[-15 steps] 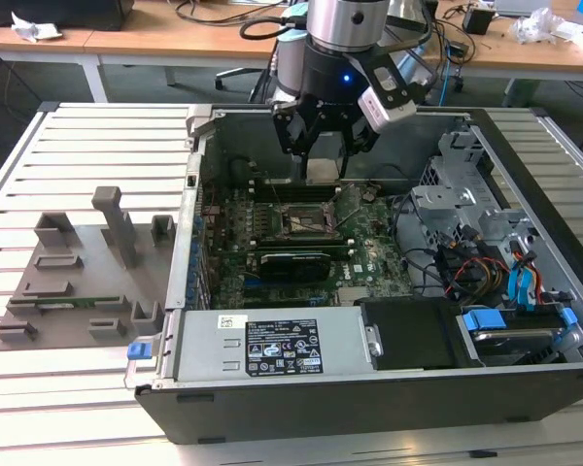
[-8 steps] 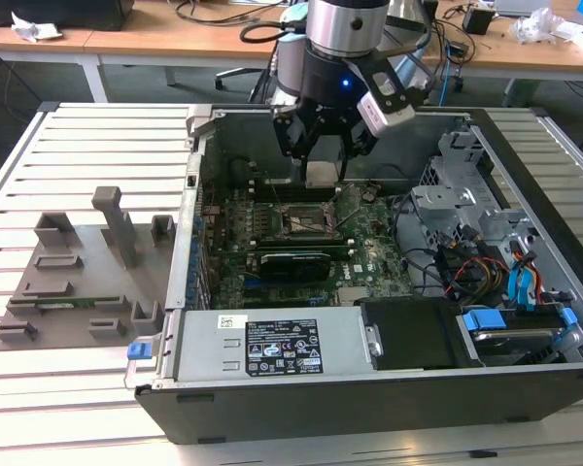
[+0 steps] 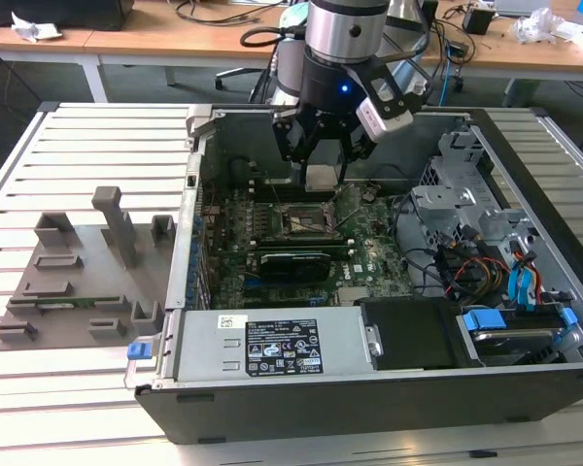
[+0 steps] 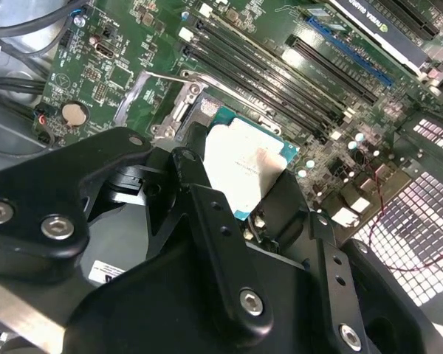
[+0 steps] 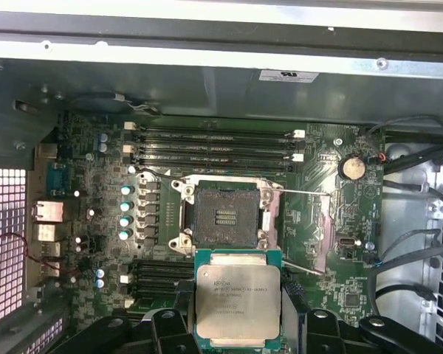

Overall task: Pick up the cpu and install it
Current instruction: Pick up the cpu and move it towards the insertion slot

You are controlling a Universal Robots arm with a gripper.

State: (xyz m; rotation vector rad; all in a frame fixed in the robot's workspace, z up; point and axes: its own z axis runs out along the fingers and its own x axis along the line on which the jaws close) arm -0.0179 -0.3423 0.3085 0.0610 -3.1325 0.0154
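The cpu [image 5: 238, 304], its silvery top turned toward the first wrist view, is clamped by two opposite edges between the fingers of the gripper [image 3: 321, 173], which are closed only as far as the chip's width allows. It is held in the air above the green motherboard [image 5: 354, 295], close to the open dark socket frame [image 5: 225, 217] but not seated in it, the socket's middle being left bare. Memory slots [image 5: 214, 144] are seen just beside the socket, and in the exterior view a long black card [image 3: 291, 262] lies near it inside the opened computer case [image 3: 272, 408].
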